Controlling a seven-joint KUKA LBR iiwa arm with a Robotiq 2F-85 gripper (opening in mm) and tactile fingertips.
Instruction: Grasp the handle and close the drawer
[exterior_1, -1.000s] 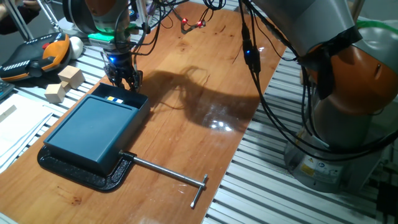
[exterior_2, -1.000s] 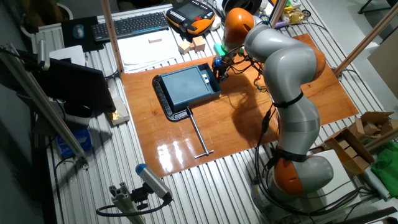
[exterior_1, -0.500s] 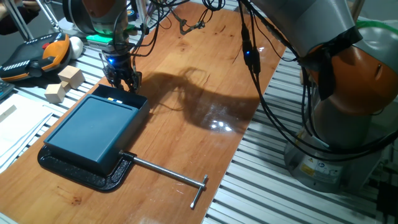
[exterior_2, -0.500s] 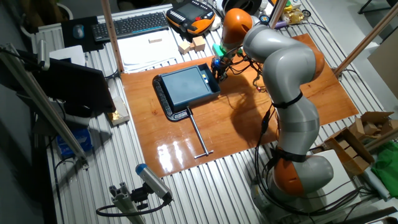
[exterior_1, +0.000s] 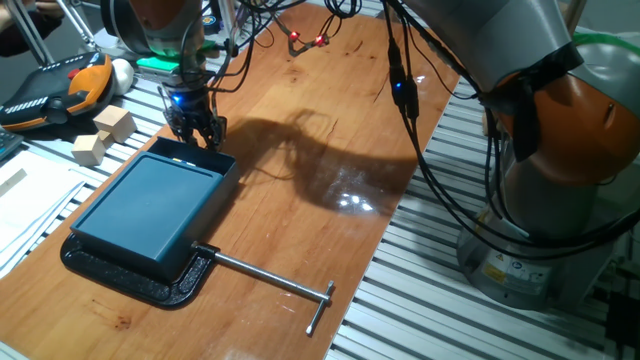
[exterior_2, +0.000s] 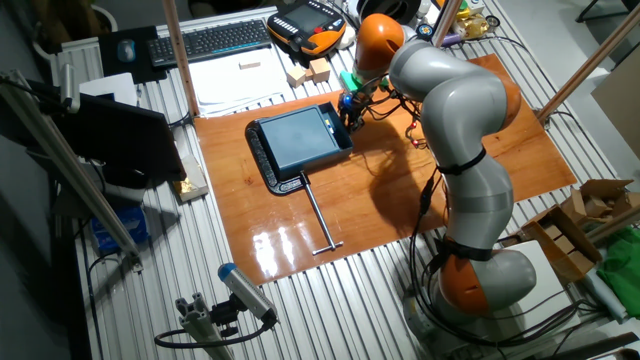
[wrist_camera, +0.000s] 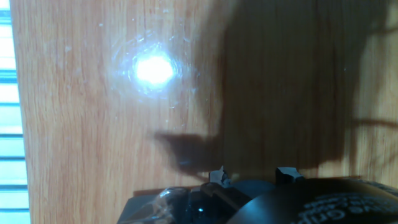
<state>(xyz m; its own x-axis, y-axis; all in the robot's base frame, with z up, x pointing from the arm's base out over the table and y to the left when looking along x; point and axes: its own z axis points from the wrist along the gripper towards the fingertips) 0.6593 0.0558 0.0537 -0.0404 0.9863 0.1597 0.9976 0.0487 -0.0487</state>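
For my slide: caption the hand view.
Hand camera over the glossy wooden table, with lamp glare, arm shadow and gripper tips at the bottom edge.

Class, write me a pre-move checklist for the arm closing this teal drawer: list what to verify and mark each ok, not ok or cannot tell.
1. End effector at the drawer's handle: ok, it sits right at that end wall.
2. Fingers closed on the handle: cannot tell; no view shows the grip.
3. Drawer fully in the box: not ok, a narrow strip still shows.
4. Push path free: ok, the metal rod lies at the box's far end.
5. Wooden blocks away from the drawer: ok, they sit off the board.
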